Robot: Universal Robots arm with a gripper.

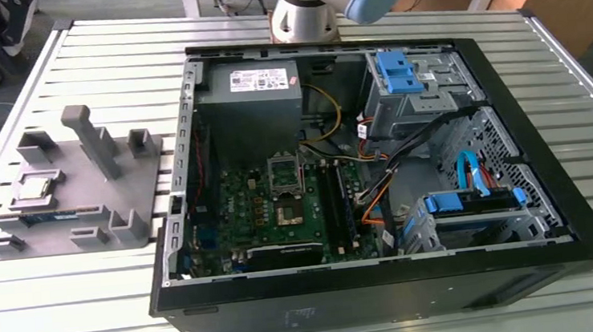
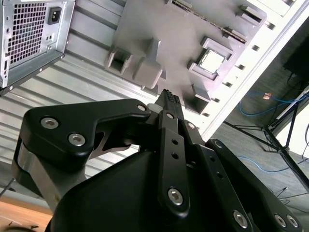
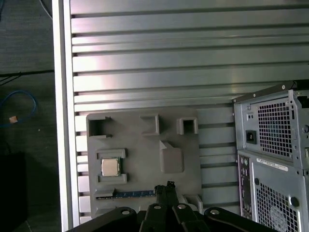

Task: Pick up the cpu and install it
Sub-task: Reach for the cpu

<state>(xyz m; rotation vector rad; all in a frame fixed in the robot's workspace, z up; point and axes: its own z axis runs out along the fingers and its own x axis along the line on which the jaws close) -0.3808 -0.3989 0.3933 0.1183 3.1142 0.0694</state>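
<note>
The cpu [image 1: 35,187] is a small silvery square chip lying in a recess of the grey holder tray [image 1: 116,194], on the exterior view's left, beside the open computer case [image 1: 394,290]. Both wrist views look down on the cpu [image 2: 211,62] [image 3: 110,167] from high up. My gripper [image 2: 167,96] [image 3: 167,185] hangs well above the tray with its dark fingers pressed together, shut on nothing. Inside the case, the motherboard socket [image 1: 287,209] lies bare with its metal frame [image 1: 283,172] flipped up.
A dark memory stick with a blue label [image 1: 48,213] [image 3: 130,194] lies in the tray near the cpu. Upright grey posts [image 1: 88,136] rise from the tray. The arm's joint [image 1: 310,8] stands behind the case. Cables and blue drive bays [image 1: 401,72] crowd the case's right side.
</note>
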